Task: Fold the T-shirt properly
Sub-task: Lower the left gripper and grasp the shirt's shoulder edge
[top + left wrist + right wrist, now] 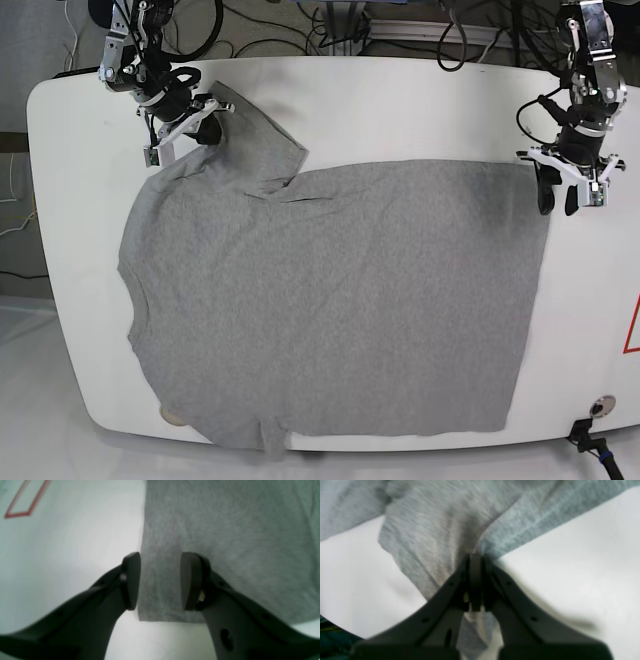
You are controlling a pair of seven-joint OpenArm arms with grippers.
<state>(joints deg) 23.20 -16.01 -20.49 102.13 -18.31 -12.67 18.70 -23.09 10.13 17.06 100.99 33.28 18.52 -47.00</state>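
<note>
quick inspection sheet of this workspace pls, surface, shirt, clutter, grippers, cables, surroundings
surface: white table, rounded corners, mostly covered by the shirt; red outline marking at its right edge in the base view.
job's things: grey T-shirt spread flat, not folded; the sleeve by the right gripper is bunched and lifted.
clutter: a small round fitting near the front table edge, otherwise nothing seen.
grippers: right gripper shut on the T-shirt's sleeve; left gripper open, jaws straddling the shirt's straight edge near a corner.
cables: black cables behind the table's far edge; one more cable at the front corner.
surroundings: light floor beside the table.
</note>
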